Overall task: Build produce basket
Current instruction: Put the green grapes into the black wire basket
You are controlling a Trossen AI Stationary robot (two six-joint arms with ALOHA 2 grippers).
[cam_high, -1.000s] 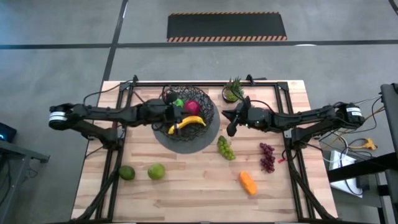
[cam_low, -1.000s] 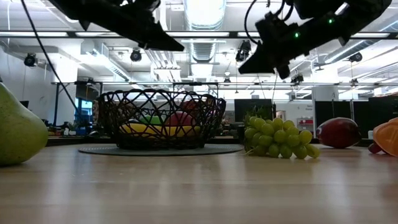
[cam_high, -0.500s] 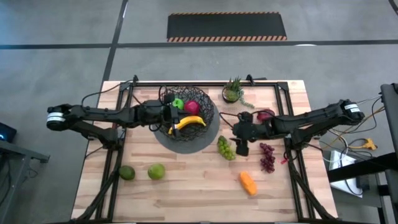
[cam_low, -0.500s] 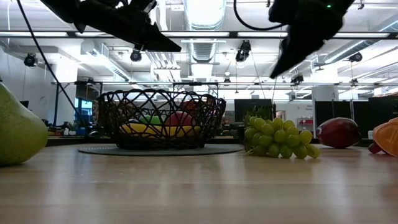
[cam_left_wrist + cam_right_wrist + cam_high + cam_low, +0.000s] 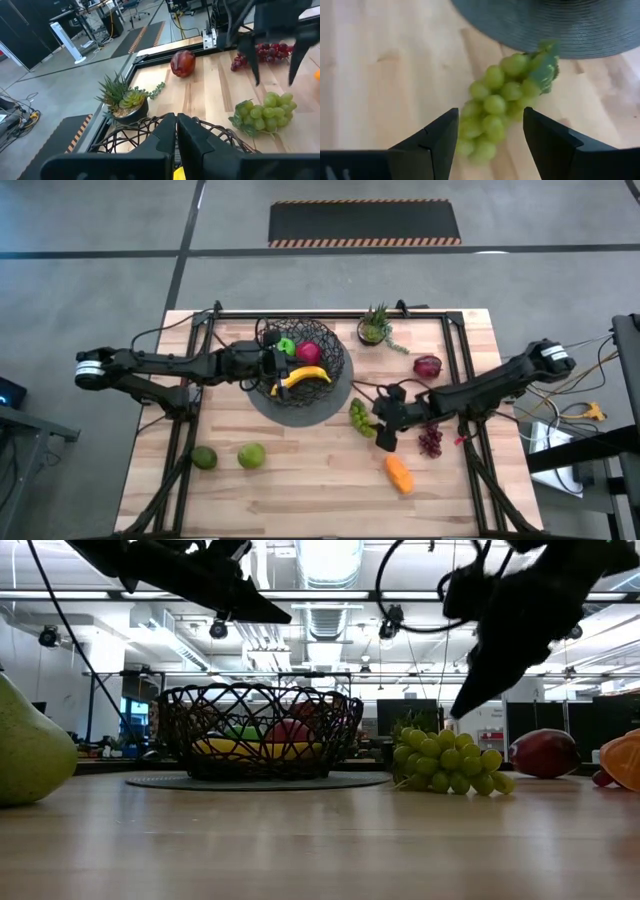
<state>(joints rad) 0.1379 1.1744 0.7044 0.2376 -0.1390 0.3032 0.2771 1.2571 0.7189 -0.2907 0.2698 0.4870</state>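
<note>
The black wire basket (image 5: 300,360) stands on its grey round base (image 5: 300,408) and holds a banana (image 5: 306,377), a red fruit and a green one. My left gripper (image 5: 272,364) hangs shut and empty over the basket's middle. My right gripper (image 5: 490,114) is open and tipped down just above the green grapes (image 5: 362,418), which lie on the table right of the base. One finger stands on either side of the bunch (image 5: 495,105), apart from it. In the low view its fingertip (image 5: 458,712) hangs above the grapes (image 5: 445,765).
Purple grapes (image 5: 430,432), an orange piece (image 5: 399,474) and a red apple (image 5: 427,365) lie on the table's right half. A pear (image 5: 204,457) and a round green fruit (image 5: 251,454) lie near left. A potted plant (image 5: 375,328) stands at the far edge.
My right gripper has swung from beside the basket's right rim toward the near edge and down to the green grapes. It has tipped from nearly level to steeply downward and has opened. The produce has stayed where it was.
</note>
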